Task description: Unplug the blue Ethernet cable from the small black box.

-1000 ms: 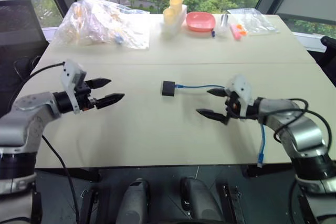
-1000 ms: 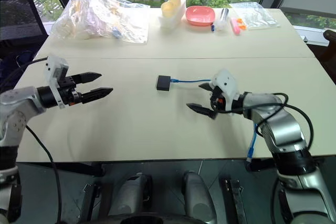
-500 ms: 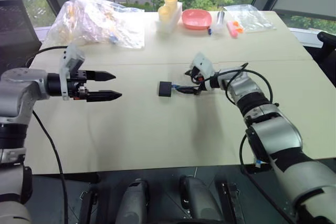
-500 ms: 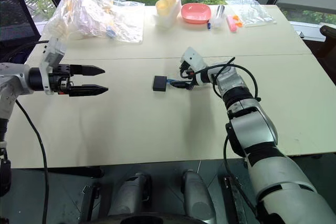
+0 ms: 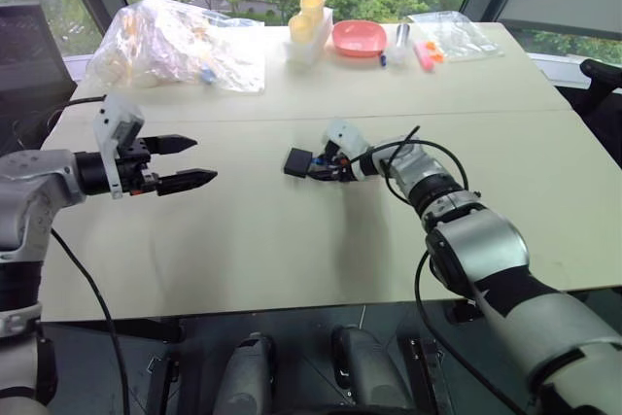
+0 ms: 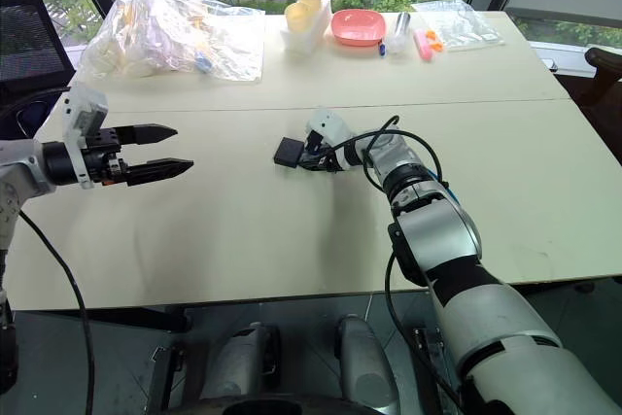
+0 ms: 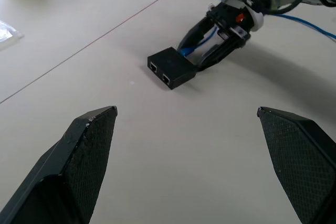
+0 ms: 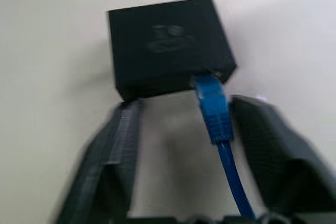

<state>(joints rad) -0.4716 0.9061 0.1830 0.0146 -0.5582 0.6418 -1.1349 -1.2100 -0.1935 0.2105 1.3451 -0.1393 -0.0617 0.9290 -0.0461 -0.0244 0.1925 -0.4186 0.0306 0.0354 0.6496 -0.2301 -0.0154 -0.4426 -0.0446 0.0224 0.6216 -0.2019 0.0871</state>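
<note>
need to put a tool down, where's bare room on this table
Free: the near strip of table between the left end effector and the right arm, and the right side past that arm. Crowded: the far edge, with plastic bag, cups and pink bowl, plus around the small black box.

table [image 5: 243, 240] | small black box [image 5: 297, 161], blue Ethernet cable [image 8: 216, 114], probably plugged

Small black box [image 8: 167, 43]: matte black. Ethernet cable [image 8: 218, 120]: light blue. Table [image 5: 292, 240]: plain beige. Far edge: pink bowl [image 5: 359, 38], pale yellow cups [image 5: 307, 17]. Gripper fingers [image 7: 84, 161]: black, fine cross-hatch texture.
</note>
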